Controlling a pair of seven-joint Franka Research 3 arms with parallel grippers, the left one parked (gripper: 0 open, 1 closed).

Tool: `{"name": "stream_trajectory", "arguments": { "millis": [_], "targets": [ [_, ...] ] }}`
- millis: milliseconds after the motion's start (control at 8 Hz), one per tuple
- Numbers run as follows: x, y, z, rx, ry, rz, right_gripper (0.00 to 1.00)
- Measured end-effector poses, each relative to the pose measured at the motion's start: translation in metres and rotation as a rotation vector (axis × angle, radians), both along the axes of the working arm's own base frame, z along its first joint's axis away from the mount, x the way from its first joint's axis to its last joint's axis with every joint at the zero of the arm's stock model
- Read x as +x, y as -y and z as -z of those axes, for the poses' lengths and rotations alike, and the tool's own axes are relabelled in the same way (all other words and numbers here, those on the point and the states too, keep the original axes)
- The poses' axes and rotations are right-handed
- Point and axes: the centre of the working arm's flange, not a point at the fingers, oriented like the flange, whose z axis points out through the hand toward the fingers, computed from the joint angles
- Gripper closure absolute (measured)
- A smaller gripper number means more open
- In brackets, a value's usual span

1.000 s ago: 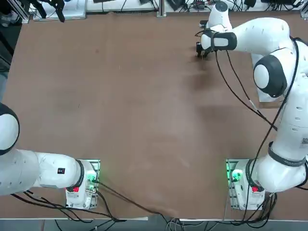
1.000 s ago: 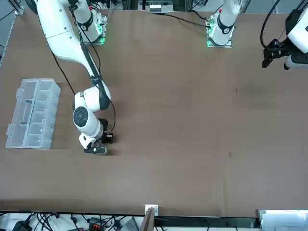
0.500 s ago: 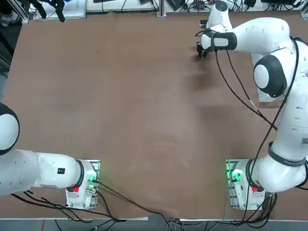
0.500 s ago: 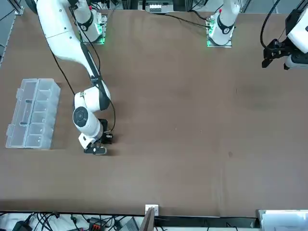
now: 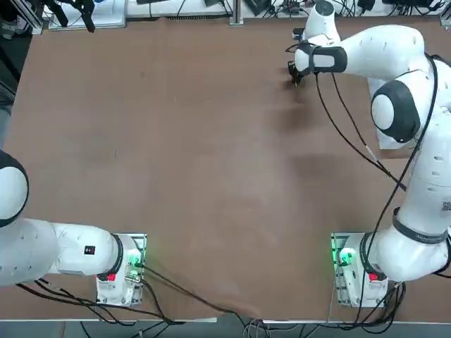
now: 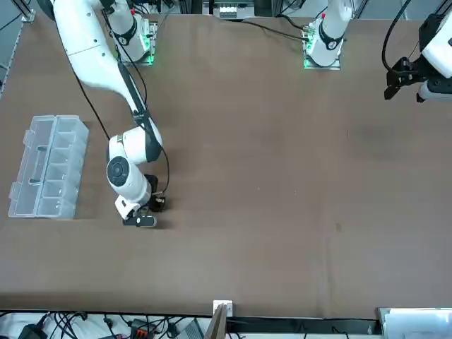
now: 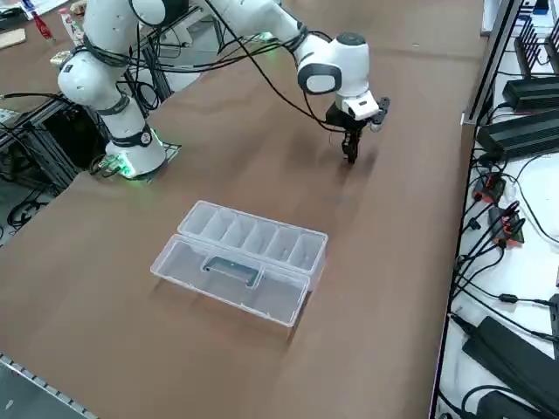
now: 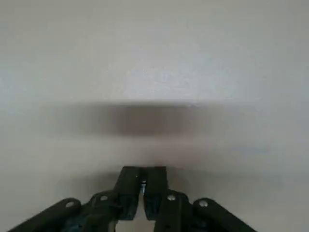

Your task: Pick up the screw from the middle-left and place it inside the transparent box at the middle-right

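The right claw (image 8: 144, 195) is down low over the bench (image 6: 282, 176), beyond the box's near side as the robot sees it, and its fingers are drawn nearly together on a tiny pale metallic sliver, which looks to be the screw (image 8: 143, 185). The screw is too small to make out in the other views, so the right wrist view is the one to trust. The transparent box (image 7: 253, 253) lies well apart from the claw, out toward the robot's right, with its lid folded open flat; the row of small compartments is on the side nearer the claw. The step in hand seems to be securing the pick. To do it well, let the squeeze settle fully before any lift, then rise straight up and slowly, checking that the sliver comes along between the fingers. So small a piece could twist or slip out if the claw drags sideways against the bench. Once clear, carry it level and high enough to pass over the box's rim, stop above the middle of one compartment rather than over the lid, and lower it well in before letting go, so it cannot bounce out.
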Motion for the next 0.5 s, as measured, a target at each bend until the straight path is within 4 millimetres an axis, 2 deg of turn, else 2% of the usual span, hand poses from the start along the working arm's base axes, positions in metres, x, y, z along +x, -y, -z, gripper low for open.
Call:
{"name": "stream_trajectory", "arguments": {
  "millis": [125, 500],
  "targets": [
    [0.0001, 0.0004, -0.0002, -0.001, -0.001, 0.000, 0.93],
    [0.0005, 0.0005, -0.0005, 0.001, 0.000, 0.031, 0.93]
  ]
}}
